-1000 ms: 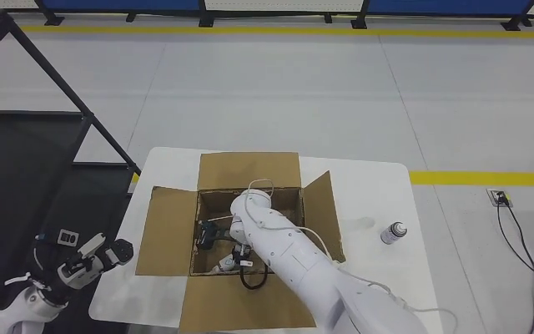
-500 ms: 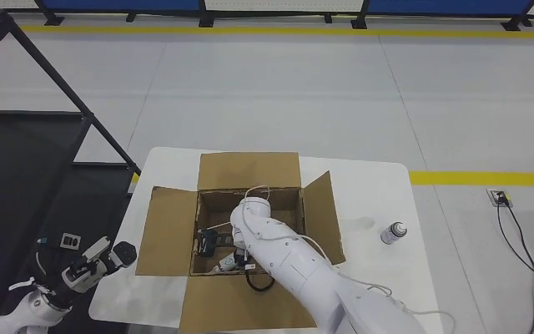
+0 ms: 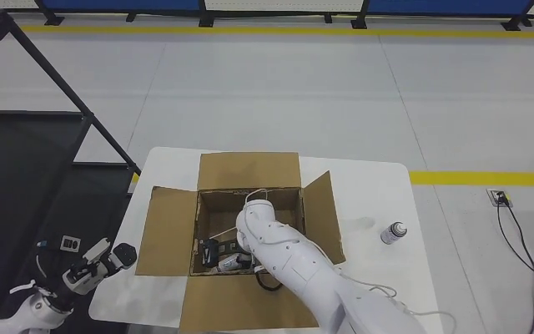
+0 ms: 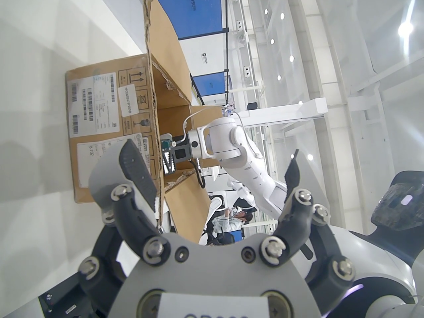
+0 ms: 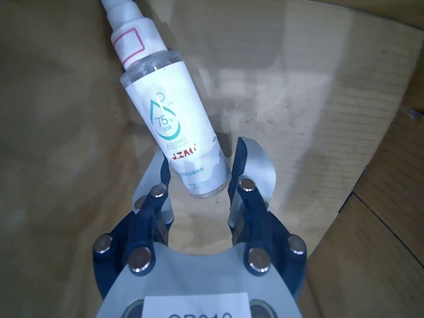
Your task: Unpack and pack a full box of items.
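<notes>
A white table point(image 3: 375, 192) carries an open cardboard box point(image 3: 250, 171), with a small can point(image 3: 393, 232) standing well to its right. Inside the box a spray bottle point(image 5: 165, 114) lies on the floor, the right claw point(image 5: 200, 163) closing around its base. Left of the box, the left claw point(image 4: 212, 155) gapes wide, holding nothing.
</notes>
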